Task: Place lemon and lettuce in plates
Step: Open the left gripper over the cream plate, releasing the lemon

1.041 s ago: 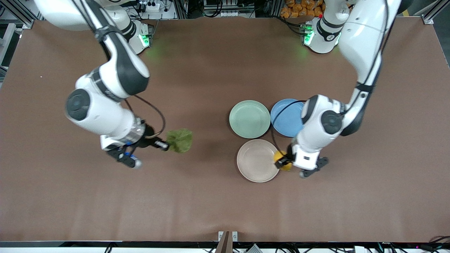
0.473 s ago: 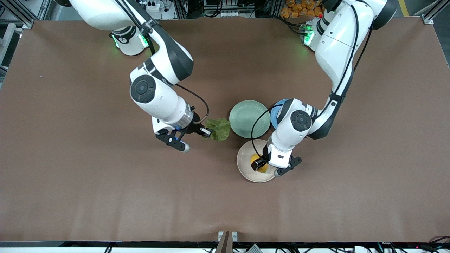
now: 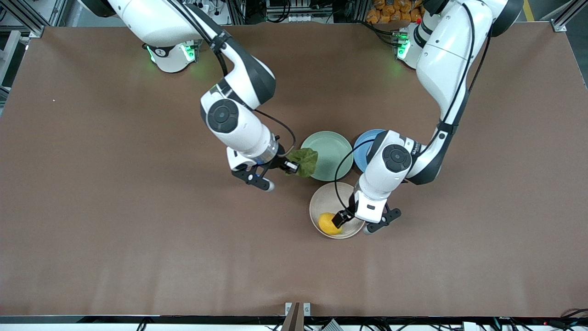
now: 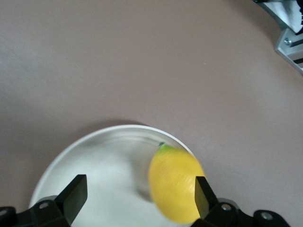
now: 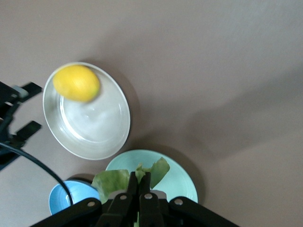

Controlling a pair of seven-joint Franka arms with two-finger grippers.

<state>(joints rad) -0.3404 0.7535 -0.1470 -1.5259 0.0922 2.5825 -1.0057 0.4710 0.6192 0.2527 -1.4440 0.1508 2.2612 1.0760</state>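
The yellow lemon [image 3: 328, 223] lies in the beige plate [image 3: 324, 200], near the rim nearest the front camera. My left gripper [image 3: 342, 219] hangs open just above that plate beside the lemon. In the left wrist view the lemon [image 4: 173, 189] sits between the spread fingers [image 4: 75, 193], close to one of them, over the plate [image 4: 94, 165]. My right gripper [image 3: 290, 166] is shut on the green lettuce [image 3: 305, 161] and holds it over the rim of the mint plate [image 3: 333, 154]. The right wrist view shows the lettuce [image 5: 111, 182] in the shut gripper [image 5: 139, 182] above the mint plate [image 5: 182, 182].
A blue plate [image 3: 367, 154] stands beside the mint plate toward the left arm's end, partly covered by the left arm. It also shows in the right wrist view [image 5: 71, 196]. The three plates stand close together near the table's middle.
My right gripper carried the lettuce from open table to the mint plate's rim. My left gripper moved over the beige plate and opened; the lemon now lies in the plate.
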